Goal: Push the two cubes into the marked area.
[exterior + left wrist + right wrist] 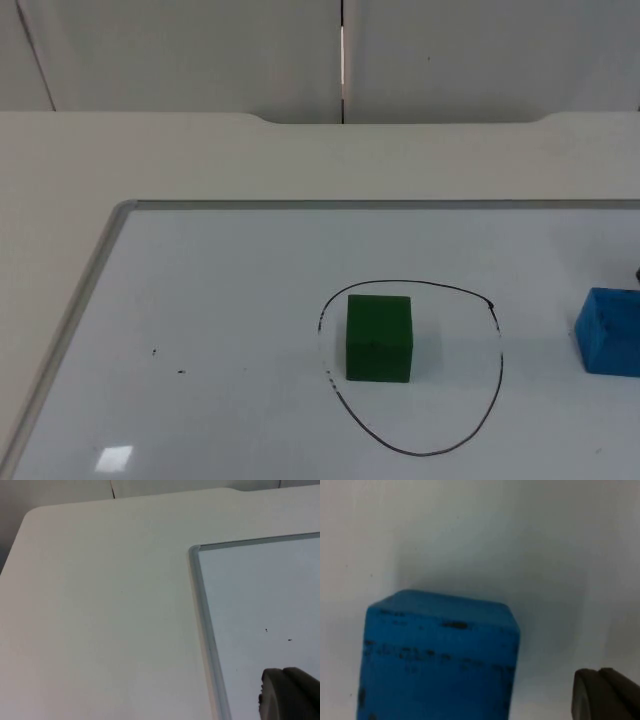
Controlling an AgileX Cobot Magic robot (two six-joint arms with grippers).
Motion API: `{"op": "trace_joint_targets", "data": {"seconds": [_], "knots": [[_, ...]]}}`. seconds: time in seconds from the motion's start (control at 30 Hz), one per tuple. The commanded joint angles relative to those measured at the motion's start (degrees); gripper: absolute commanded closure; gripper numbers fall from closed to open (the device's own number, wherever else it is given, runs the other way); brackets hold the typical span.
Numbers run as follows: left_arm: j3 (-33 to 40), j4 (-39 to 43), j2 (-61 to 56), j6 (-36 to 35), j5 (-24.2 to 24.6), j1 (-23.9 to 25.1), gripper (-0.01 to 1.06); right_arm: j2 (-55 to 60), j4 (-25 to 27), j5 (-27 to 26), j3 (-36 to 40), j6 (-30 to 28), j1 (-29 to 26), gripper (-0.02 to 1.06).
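One cube, the green cube (379,338), sits inside the marked area (497,345); the blue cube (608,331) waits at the top view's right edge. You cannot tell either gripper's opening. Push off-centre and the blue one may swing wide or knock the green out.

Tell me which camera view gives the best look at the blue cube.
The right wrist view: the blue cube is close up, its scuffed face plain, beside the right gripper's fingertip. The top view catches it cut off at the picture's edge, outside the drawn ring.
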Motion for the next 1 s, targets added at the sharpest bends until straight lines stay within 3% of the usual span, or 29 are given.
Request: {"op": "trace_joint_targets", "data": {"seconds": [0.0,0.47,0.7,0.97], "knots": [[0.2,-0.2,-0.2,-0.3,-0.4,-0.4,1.05,1.4,-0.2,-2.5,-0.3,0.2,0.4,1.05],[0.2,-0.4,-0.2,-0.3,-0.4,-0.4,1.05,4.1,1.4,-8.7,-0.3,2.4,0.4,1.05],[0.2,-0.7,-0.2,-0.3,-0.4,-0.4,1.05,4.1,2.7,-7.4,-0.3,2.1,0.5,1.05],[0.2,-1.4,-0.2,-0.2,-0.4,-0.4,1.05,4.1,2.9,-9.6,-0.3,2.3,4.7,1.05]]}}
